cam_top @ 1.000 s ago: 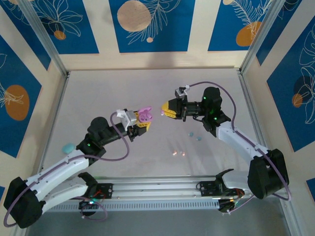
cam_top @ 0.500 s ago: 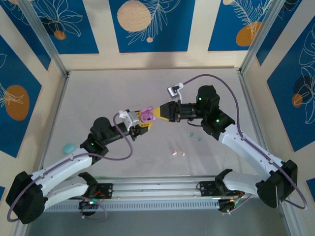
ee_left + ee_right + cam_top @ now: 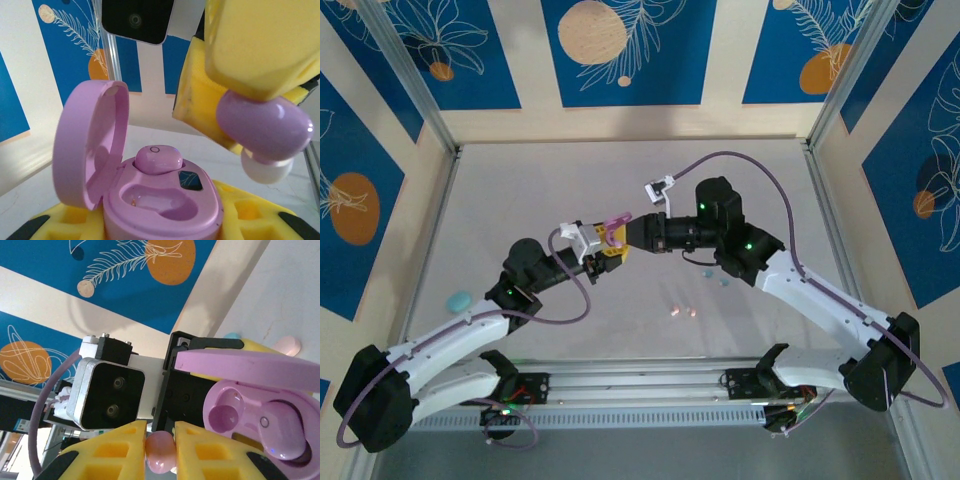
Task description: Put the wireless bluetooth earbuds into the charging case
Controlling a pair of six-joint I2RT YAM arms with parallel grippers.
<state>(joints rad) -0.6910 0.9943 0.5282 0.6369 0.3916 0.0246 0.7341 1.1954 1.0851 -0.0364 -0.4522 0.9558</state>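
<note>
My left gripper [image 3: 610, 247] is shut on a purple charging case [image 3: 165, 210], held above the table with its lid [image 3: 90, 145] swung open. One purple earbud [image 3: 157, 159] sits in the far slot. The near slot [image 3: 165, 200] is empty. My right gripper [image 3: 160, 440] is shut on a second purple earbud [image 3: 160, 452], pinched between its yellow fingers [image 3: 260, 45]. That earbud [image 3: 262, 127] hangs just above and to the right of the case, apart from it. In the top view the right gripper [image 3: 632, 232] almost meets the case [image 3: 615, 224].
Two light blue buds [image 3: 715, 275] and two peach-pink buds [image 3: 682, 311] lie on the table below the right arm. A teal case [image 3: 457, 299] rests near the left wall. Metal frame posts and patterned walls ring the table.
The right arm has swung left and stretched out, and it has brought its earbud from a gap away right up to the open case. The left arm has held the case nearly still.
</note>
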